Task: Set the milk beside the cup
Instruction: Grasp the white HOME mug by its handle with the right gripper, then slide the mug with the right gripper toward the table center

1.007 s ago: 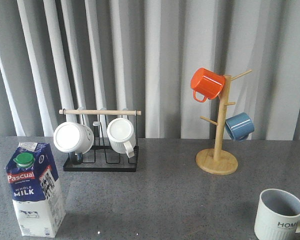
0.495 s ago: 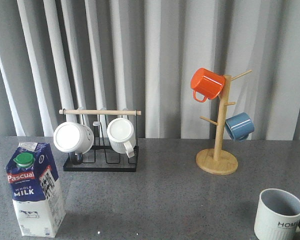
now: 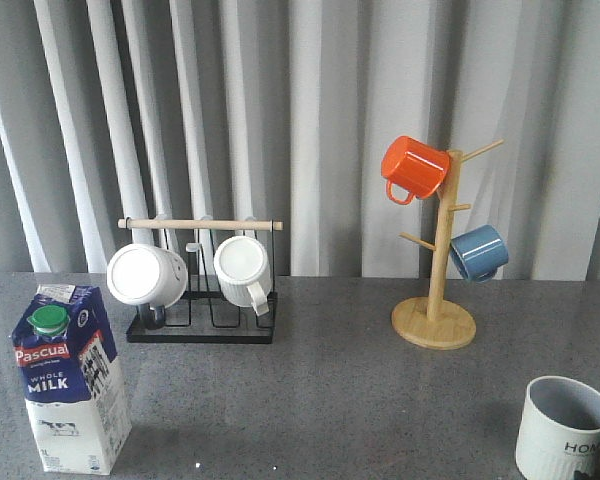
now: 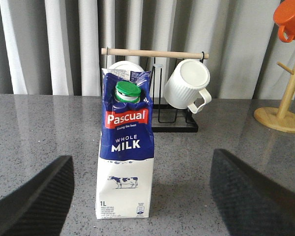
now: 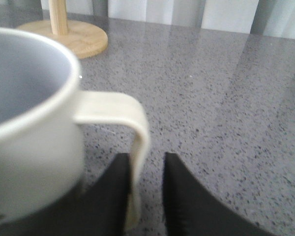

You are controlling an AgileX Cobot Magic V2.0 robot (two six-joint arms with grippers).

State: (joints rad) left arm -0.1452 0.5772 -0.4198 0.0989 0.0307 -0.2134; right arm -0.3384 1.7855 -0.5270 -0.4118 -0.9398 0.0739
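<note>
**Right claw pinching mug handle, carton untouched**

Right gripper [image 5: 143, 196] is closing narrowly on the cream ribbed HOME mug [image 3: 565, 428] handle, lower right. Left gripper [image 4: 140, 196] is gaping wide, holding nothing. Blue-and-white Pascual milk carton [image 3: 70, 380] is standing lower left.

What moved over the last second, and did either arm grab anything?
The cream ribbed mug with HOME lettering slid slightly right; the right gripper has its fingers closed on the handle. The blue-and-white Pascual milk carton stayed put, with the left gripper open short of it, not touching.
</note>
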